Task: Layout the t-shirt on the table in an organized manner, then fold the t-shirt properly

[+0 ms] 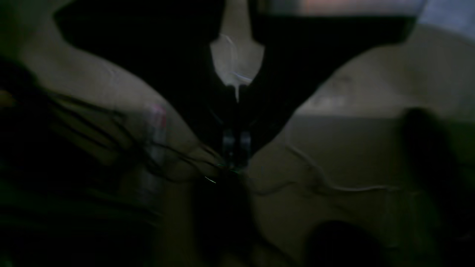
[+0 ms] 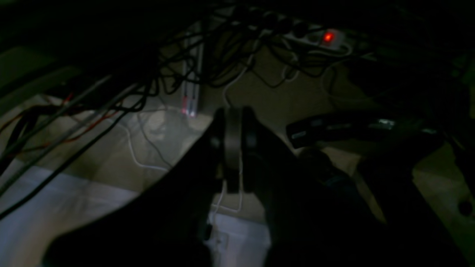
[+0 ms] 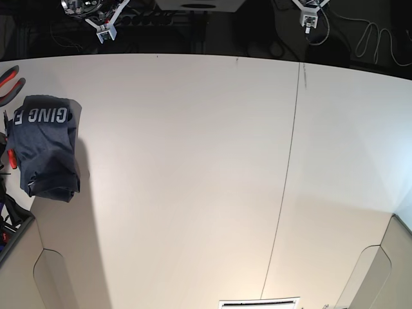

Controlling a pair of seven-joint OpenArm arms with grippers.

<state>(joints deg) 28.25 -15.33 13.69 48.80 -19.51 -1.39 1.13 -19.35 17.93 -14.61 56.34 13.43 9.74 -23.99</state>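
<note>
Navy-blue cloth, one t-shirt (image 3: pixel 45 147), is being seen folded in a compact bundle at nine o'clock on the white table (image 3: pixel 193 180), white letters showing along its upper edge. One dark seam is being seen crossing the tabletop. Two grippers are being counted: the left gripper (image 1: pixel 236 150) and the right gripper (image 2: pixel 233 148), both with jaws pressed together on nothing, held off the table above dim floor and tangled cables (image 2: pixel 207 63).
</note>
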